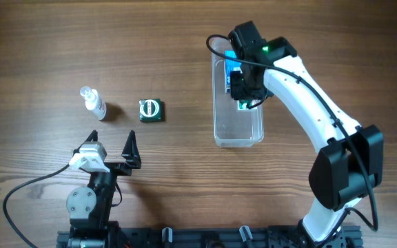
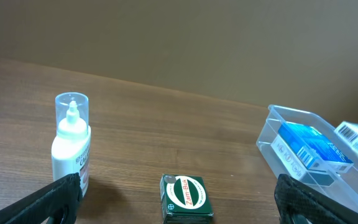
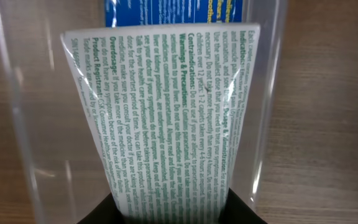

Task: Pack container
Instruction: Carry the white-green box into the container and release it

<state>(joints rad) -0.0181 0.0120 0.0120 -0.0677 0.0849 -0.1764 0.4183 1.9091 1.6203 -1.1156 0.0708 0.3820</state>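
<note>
The container (image 1: 238,131) is a long clear plastic bin right of centre; it also shows in the left wrist view (image 2: 272,134). A blue box (image 1: 233,69) lies in its far end and shows in the left wrist view (image 2: 306,146). My right gripper (image 1: 243,96) hangs over the bin, shut on a white box with green print (image 3: 166,124) held just above the blue box (image 3: 173,12). My left gripper (image 1: 112,155) is open and empty, near the table's front. A green Zam-Buk box (image 1: 150,110) (image 2: 185,198) lies between and beyond its fingers.
A small white bottle with a clear cap (image 1: 94,103) (image 2: 71,143) stands left of the green box. The bin's near half (image 1: 240,124) holds nothing. The bin's clear walls (image 3: 272,93) flank the held box in the right wrist view.
</note>
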